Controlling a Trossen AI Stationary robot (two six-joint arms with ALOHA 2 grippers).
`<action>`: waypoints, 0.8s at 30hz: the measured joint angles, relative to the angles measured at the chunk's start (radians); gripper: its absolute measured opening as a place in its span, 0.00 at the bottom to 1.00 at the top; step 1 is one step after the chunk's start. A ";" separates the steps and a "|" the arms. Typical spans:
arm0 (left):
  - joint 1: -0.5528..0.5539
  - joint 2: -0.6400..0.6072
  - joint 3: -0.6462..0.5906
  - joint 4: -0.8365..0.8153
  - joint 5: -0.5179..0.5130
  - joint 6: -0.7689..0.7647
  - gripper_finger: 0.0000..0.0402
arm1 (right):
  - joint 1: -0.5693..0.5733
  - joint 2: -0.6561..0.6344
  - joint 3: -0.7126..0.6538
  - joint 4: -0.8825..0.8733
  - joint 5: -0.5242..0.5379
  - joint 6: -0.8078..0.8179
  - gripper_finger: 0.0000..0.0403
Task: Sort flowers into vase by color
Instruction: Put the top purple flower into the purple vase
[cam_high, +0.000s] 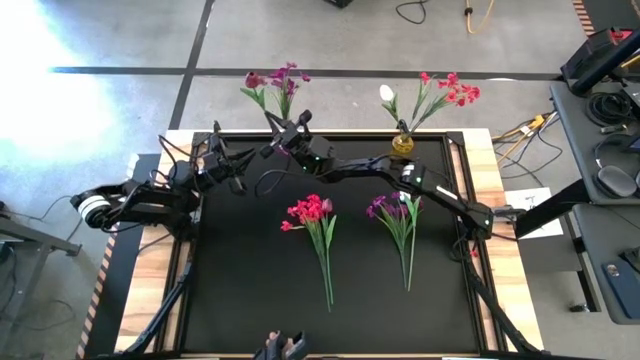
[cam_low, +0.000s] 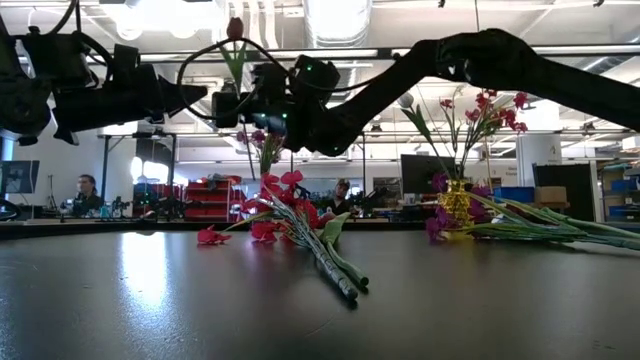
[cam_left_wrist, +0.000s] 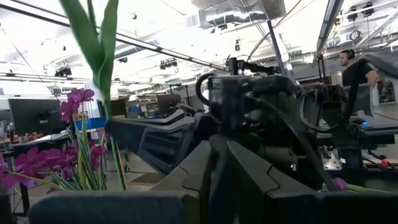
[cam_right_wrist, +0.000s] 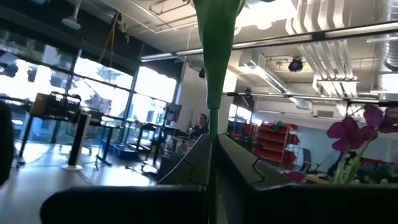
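A red bunch (cam_high: 312, 212) and a purple bunch (cam_high: 395, 210) lie flat on the black table, blooms toward the far edge. A yellow vase (cam_high: 403, 143) at the far edge holds pink blooms and a white bud. Purple blooms (cam_high: 288, 78) and a dark red bud (cam_high: 253, 80) stand up at the far edge, left of that vase. Their base is hidden by my right gripper (cam_high: 288, 128), which is shut on a green stem (cam_right_wrist: 217, 56). My left gripper (cam_high: 243, 162) hovers just left of it, shut, facing the right gripper (cam_left_wrist: 249, 106). My right gripper pinches the green stem (cam_right_wrist: 213, 134) between its two fingers (cam_right_wrist: 242, 168). The fingers lie level and across the stem, coming from the table's right. The stem stands upright, and its red bud (cam_low: 235, 27) rises above the gripper (cam_low: 250, 105). Its lower end is hidden.
Both arms cross above the far half of the table. The two loose bunches lie at mid-table, with bare black mat (cam_high: 250, 290) toward the near edge. Wooden strips (cam_high: 488, 180) border the mat. People sit at desks (cam_low: 85, 190) beyond the table.
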 joint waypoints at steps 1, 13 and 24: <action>0.000 0.000 0.000 0.000 0.000 0.000 0.09 | -0.003 0.000 0.001 -0.010 0.016 -0.002 0.03; 0.000 0.000 0.000 0.001 0.001 0.000 0.09 | -0.061 0.000 -0.004 -0.062 0.026 0.112 0.03; 0.000 0.001 0.000 0.001 0.001 0.000 0.09 | -0.061 0.000 -0.005 -0.091 0.024 0.172 0.03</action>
